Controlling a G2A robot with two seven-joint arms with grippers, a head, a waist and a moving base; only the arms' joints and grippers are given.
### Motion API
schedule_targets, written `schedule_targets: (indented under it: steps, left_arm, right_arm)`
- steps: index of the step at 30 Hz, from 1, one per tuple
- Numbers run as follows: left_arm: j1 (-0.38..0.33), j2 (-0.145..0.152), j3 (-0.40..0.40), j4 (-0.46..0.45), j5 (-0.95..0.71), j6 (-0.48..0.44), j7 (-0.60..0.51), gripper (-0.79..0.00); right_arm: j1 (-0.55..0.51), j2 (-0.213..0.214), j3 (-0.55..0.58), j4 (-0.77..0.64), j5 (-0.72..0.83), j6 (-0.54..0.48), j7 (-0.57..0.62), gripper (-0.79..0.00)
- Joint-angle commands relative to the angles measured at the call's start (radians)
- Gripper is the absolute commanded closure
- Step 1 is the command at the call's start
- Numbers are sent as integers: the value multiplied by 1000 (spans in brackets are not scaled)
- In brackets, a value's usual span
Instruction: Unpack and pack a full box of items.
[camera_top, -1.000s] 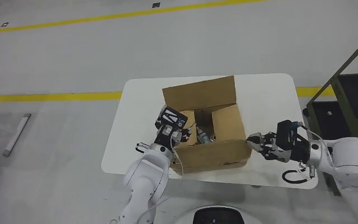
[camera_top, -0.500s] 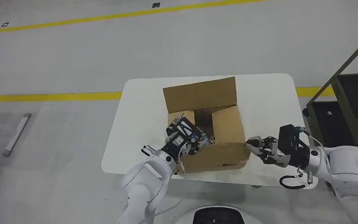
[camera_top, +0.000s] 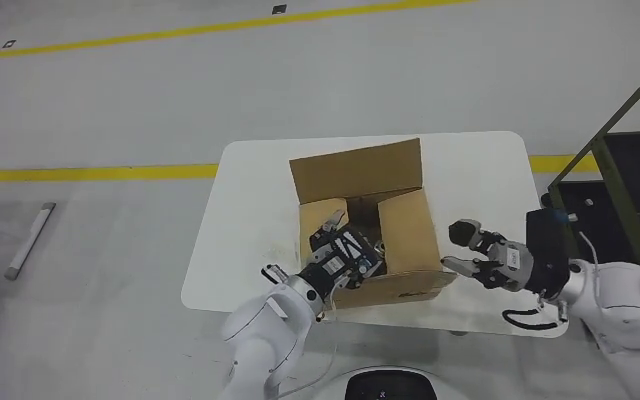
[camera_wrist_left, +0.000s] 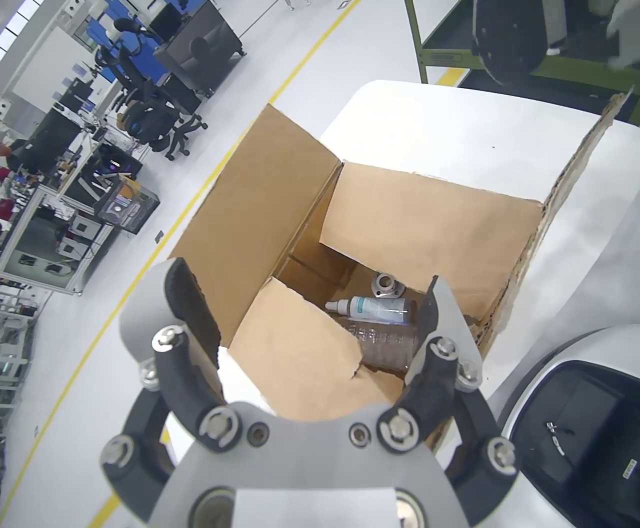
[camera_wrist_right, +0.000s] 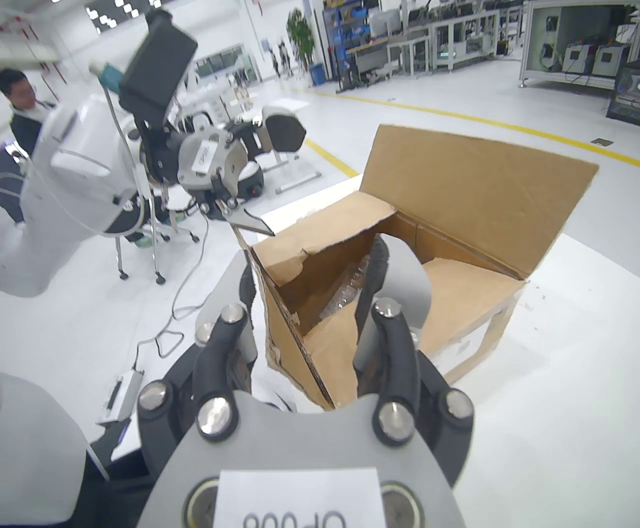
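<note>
The cardboard box (camera_top: 360, 175) stands open mid-counter (camera_top: 480, 170). On its floor lie two bottles and a small metal part (camera_wrist_left: 386, 285), with anything else hidden by torn flaps. The left gripper (camera_wrist_left: 315, 320) hangs spread over its near-left corner, and the right gripper (camera_wrist_right: 310, 295), also spread, is at the right wall, contact unclear.

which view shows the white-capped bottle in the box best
Left wrist view: the bottle lies in plain sight on the box floor. From the top the left gripper mostly covers that spot; from the right wrist the box wall blocks it.
</note>
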Motion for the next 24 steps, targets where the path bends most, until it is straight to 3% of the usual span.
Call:
schedule_targets:
  steps: [1, 3, 9, 13, 24]
  left_arm:
    - [0, 2, 1, -2, -4, -5, -1, -785]
    - [3, 4, 4, -6, -11, -20, -7, -785]
    - [24, 12, 14, -46, -77, -92, -36, -785]
    - [33, 18, 8, -55, -109, -103, -52, -785]
    - [27, 29, -56, -53, -168, -36, -146, -785]
  right_arm:
    - [2, 0, 7, 15, 67, 14, -15, -342]
    - [9, 3, 12, 30, 84, 84, 25, 0]
    - [36, 2, -53, 42, 176, 140, 84, 0]
    - [62, 1, -136, 67, 201, 154, 184, 0]
    - [67, 14, -199, 131, 283, 44, 367, 0]
